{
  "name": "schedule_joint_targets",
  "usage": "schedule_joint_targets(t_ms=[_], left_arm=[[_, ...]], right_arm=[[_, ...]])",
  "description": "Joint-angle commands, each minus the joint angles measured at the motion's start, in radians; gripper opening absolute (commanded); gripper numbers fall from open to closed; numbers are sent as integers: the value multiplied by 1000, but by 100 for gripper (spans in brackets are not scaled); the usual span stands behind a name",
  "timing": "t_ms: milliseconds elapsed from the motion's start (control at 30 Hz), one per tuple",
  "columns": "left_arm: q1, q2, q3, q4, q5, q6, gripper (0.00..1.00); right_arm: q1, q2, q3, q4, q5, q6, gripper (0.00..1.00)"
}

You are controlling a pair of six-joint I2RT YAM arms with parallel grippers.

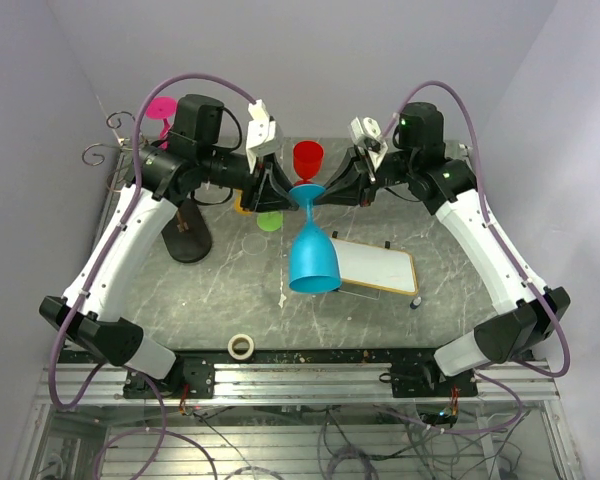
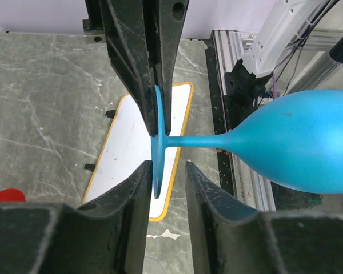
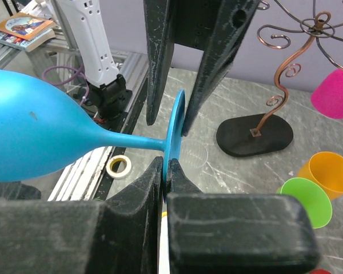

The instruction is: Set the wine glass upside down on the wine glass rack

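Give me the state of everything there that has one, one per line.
blue wine glass: in the air, gripped at its foot
right tool: shut on the foot
left tool: open, straddling the foot
pink glass: hanging upside down on the wine glass rack

No lettering, label or number can be read anywhere in these views. A colourful booklet (image 3: pixel 22 26) beside the left arm (image 3: pixel 83 34) carries cover print, too small and blurred to make out.

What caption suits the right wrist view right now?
Right gripper shut on the foot of the blue wine glass, left gripper open around it, wine glass rack behind.
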State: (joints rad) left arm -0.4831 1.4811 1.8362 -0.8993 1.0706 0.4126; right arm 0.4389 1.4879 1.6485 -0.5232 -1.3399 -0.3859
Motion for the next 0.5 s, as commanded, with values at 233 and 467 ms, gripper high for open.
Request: schedule_joint_targets(t_ms=[233,467], left_arm=[[-23,-2,-8,40,40,-7,8],[-22,-20,23,-17,-33,64,7]], right_arm=[[9,11,18,17,13,-3,0],[4,-10,10,-24,109,-65,29]])
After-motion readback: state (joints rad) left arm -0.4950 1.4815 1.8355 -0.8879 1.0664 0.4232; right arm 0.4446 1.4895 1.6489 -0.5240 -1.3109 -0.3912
